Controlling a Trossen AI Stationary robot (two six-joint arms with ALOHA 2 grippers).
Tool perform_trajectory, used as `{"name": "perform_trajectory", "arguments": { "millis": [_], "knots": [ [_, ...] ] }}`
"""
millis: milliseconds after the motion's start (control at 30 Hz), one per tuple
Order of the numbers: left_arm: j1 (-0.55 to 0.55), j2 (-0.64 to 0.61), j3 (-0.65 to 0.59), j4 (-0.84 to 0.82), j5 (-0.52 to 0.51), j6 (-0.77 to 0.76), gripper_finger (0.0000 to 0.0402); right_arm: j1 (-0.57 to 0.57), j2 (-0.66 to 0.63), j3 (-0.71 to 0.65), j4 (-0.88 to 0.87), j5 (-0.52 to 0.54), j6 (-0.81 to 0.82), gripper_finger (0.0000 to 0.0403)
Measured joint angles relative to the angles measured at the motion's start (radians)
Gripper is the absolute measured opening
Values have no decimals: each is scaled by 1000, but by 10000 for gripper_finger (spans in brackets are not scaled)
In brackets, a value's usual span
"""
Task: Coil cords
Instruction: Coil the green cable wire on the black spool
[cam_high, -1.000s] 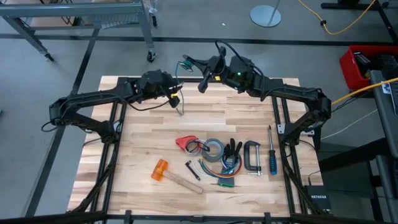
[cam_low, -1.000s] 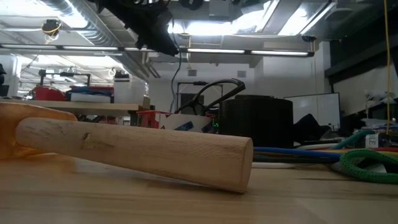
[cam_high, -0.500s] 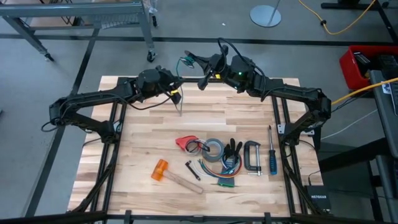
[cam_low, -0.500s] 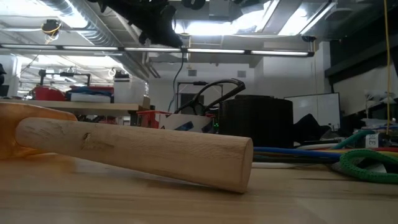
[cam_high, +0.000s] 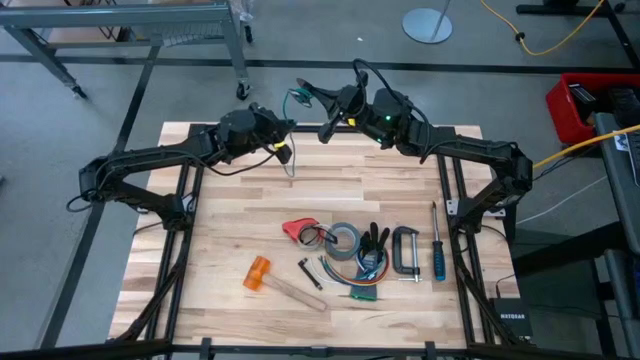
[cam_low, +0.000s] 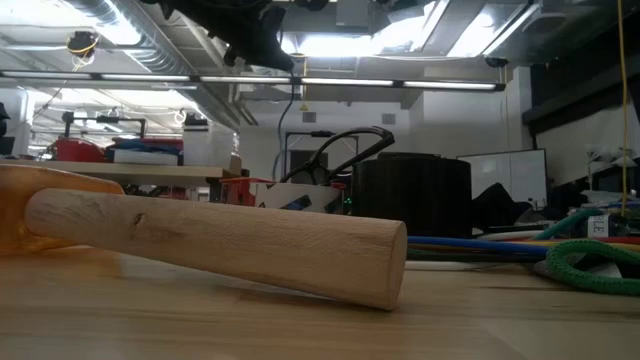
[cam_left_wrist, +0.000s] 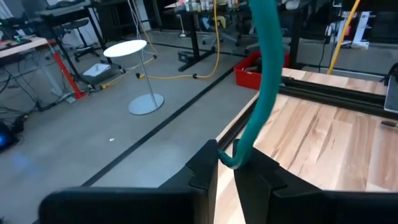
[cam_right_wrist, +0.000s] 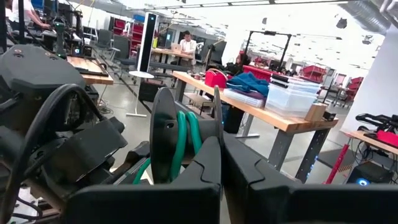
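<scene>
A thin teal-green cord (cam_left_wrist: 266, 74) runs between my two grippers above the table's far edge. Part of it (cam_right_wrist: 184, 138) is wound on a dark round piece (cam_right_wrist: 163, 140). The wound cord shows green in the high view (cam_high: 297, 97). My left gripper (cam_high: 284, 143) is closing on the cord. A loose tail (cam_high: 291, 166) hangs from it, above the table. My right gripper (cam_high: 318, 103) is shut on the round piece, just beyond the left gripper. In the low view the arms (cam_low: 245, 25) show only at the top. My left gripper has the cord (cam_left_wrist: 232, 160) loosely between its two fingers, which lie across it. The cord runs on from the fingers toward my right gripper, curved and clear of the table. My right gripper pinches the thin rim (cam_right_wrist: 217, 127) of the round piece between its two fingers. The piece stands on edge, clear of the table, with the cord's turns beside the fingers.
Tools lie near the table's front: a hammer (cam_high: 272, 281) with an orange head, a red clip (cam_high: 296, 229), a tape roll (cam_high: 346, 239), a C-clamp (cam_high: 405, 250), a blue screwdriver (cam_high: 437, 252) and a bundle of coloured wires (cam_high: 362, 288). The hammer handle (cam_low: 220, 240) fills the low view.
My left gripper has risen a little and is closing on the cord. The hanging tail has risen with it.
</scene>
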Motion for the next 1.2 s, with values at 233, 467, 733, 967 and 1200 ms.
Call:
{"name": "perform_trajectory", "arguments": {
  "millis": [233, 467, 733, 967, 1200],
  "knots": [
    [0, 0, 0, 9, 0, 0, 35, 0, 0, 0, 1, 0, 0, 1],
    [0, 0, 0, 16, 0, -11, 6, 0, 0, 0, 2, 0, 0, 1],
    [-5, 32, -1, 67, 28, -89, 4, 0, 39, -1, 75, -56, 6, 1],
    [-17, 67, -1, 79, 45, -111, 2, 1, 57, -1, 187, -102, 39, 1],
    [-19, 92, 0, 168, 177, -132, 1, 1, 95, -1, 299, -88, 59, 1]
  ]
}}
